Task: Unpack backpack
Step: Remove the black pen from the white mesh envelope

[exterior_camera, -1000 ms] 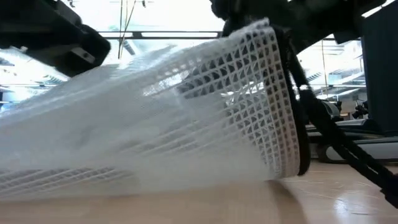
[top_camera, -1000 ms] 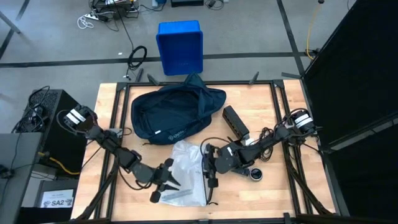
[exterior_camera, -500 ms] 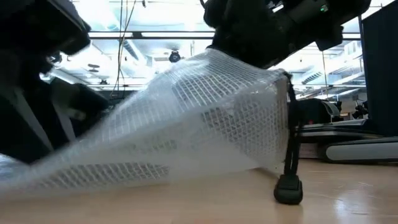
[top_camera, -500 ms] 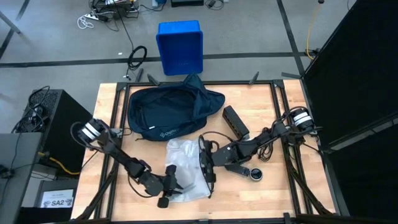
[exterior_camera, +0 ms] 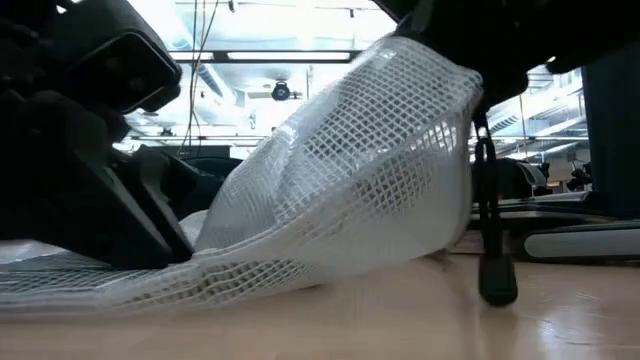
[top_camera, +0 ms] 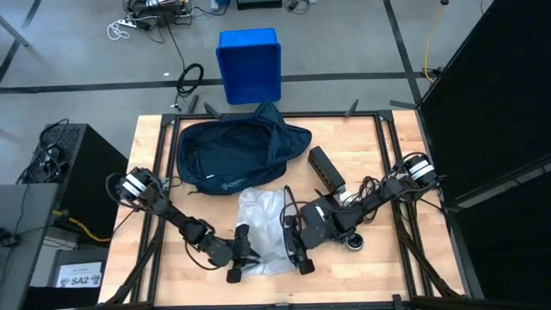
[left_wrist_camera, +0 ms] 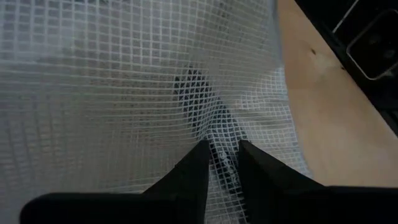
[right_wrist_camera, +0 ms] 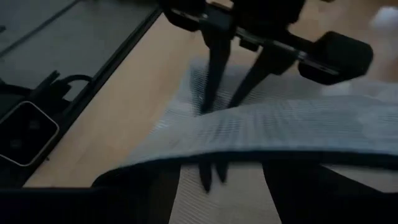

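Overhead, the backpack (top_camera: 237, 157) lies slumped on the far half of the wooden table (top_camera: 387, 267), its dark navy fabric open and rumpled, the white logo label facing the near side; a bright blue bin (top_camera: 250, 65) stands on the floor just beyond the table's far edge. Between the two arms, nearer the front edge, lies a white mesh pouch (top_camera: 263, 234) with a grid weave. The left gripper (top_camera: 238, 258) sits at the pouch's near-left corner, and its wrist view shows the two dark fingers (left_wrist_camera: 193, 171) drawn narrow and standing slightly apart against the mesh. The right gripper (top_camera: 297, 245) is at the pouch's right edge; in its own wrist view the pouch's dark-trimmed rim (right_wrist_camera: 249, 152) is draped across the front of it, and I cannot tell whether its jaws grip the mesh or merely stand apart around it. From table height the pouch (exterior_camera: 340, 200) rises in a hump at its right side and slopes down flat to the left, with a thin black strap (exterior_camera: 487, 220) hanging from its raised edge to the tabletop. A long black rectangular object (top_camera: 326, 168) lies just right of the backpack, and a small round dark item (top_camera: 354, 241) rests beside the right arm.
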### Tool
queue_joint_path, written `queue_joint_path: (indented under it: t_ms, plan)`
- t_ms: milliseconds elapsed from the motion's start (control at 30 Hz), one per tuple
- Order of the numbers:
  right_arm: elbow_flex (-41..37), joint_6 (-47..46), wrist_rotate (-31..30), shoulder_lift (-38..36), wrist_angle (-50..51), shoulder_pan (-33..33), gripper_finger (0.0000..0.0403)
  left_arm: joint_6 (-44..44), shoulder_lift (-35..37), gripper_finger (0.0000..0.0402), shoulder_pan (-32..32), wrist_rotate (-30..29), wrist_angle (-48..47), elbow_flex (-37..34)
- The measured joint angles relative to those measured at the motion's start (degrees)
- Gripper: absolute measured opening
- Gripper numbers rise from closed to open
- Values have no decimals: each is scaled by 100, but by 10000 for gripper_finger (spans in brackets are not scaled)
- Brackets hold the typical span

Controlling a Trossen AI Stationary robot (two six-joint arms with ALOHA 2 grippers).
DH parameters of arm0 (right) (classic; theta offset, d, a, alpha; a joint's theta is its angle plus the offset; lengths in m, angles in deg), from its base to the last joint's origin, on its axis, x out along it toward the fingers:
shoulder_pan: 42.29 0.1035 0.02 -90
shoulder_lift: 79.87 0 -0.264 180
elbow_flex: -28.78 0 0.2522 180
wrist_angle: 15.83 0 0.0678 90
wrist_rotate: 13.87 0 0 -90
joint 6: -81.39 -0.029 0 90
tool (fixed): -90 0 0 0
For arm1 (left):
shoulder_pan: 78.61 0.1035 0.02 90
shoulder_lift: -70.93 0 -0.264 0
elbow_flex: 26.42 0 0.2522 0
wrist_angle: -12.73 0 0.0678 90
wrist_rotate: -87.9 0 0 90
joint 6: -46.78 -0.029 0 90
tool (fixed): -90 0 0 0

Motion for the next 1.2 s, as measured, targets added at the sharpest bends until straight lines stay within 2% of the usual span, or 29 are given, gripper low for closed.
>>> queue_joint_path:
  t_ms: [233, 533, 900, 1200]
  plan:
    - [0, -237, -27, 8, 72, 1, 199, -105, -9, 62, 258, -85, 68, -10]
    - [4, -619, -166, 694, -139, 18, 204, -117, -15, 62, 397, -161, 79, -15]
    - [13, -705, -241, 835, -645, -77, 221, -182, -19, 62, 464, -150, 210, -19]
    - [496, -697, -402, 1272, 10, -78, 203, -162, -20, 62, 487, -204, 229, 14]
